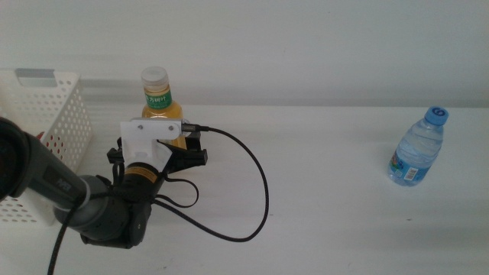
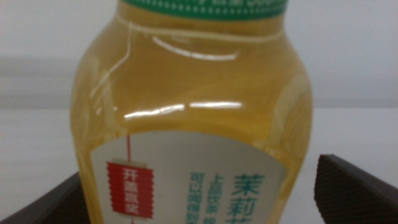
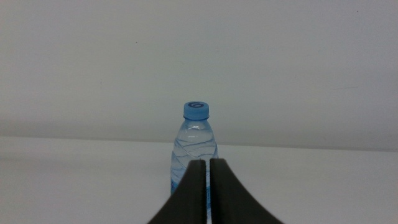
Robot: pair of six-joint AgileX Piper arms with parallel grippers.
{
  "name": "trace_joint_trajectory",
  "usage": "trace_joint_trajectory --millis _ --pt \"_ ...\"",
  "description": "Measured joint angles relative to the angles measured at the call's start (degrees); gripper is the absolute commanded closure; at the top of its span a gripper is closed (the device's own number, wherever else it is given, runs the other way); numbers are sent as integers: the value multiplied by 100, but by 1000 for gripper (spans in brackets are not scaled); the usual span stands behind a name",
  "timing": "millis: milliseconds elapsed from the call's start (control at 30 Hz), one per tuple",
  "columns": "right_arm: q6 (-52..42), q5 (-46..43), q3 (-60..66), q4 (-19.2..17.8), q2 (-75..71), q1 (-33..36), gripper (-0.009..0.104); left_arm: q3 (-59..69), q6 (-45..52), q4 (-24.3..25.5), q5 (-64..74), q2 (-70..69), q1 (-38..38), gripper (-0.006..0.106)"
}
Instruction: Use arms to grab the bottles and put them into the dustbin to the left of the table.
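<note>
A yellow juice bottle (image 1: 157, 95) with a white cap and a green-white label stands upright on the table (image 1: 321, 206), just right of the dustbin (image 1: 53, 114), a white basket with holes. My left gripper (image 1: 159, 153) has come in from the left and is open. In the left wrist view the juice bottle (image 2: 193, 112) fills the frame, and the gripper (image 2: 199, 196) has one dark jaw on each side of it. A small clear water bottle (image 1: 418, 149) with a blue cap stands at the far right. My right gripper (image 3: 207, 167) is shut, some way off and facing the water bottle (image 3: 194, 140). It is out of the middle view.
A thin black cable (image 1: 260, 191) loops from the left wrist across the tabletop in front of the juice bottle. A pale wall runs behind the table's far edge.
</note>
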Motion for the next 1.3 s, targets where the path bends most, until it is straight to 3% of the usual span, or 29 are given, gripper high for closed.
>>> trace_joint_trajectory --millis 533,700,867,967,1167,1300 --pt "0 0 0 0 0 0 97 -113 212 116 -13 118 68 16" --pt "0 0 0 0 0 0 97 -113 381 140 -122 118 73 32" --pt "0 0 0 0 0 0 97 -113 439 173 -122 118 123 59" --pt "0 0 0 0 0 0 97 -113 412 187 -99 118 127 102" --pt "0 0 0 0 0 0 97 -89 258 156 -9 40 127 102" --pt "0 0 0 0 0 0 97 -77 452 64 810 -364 127 102"
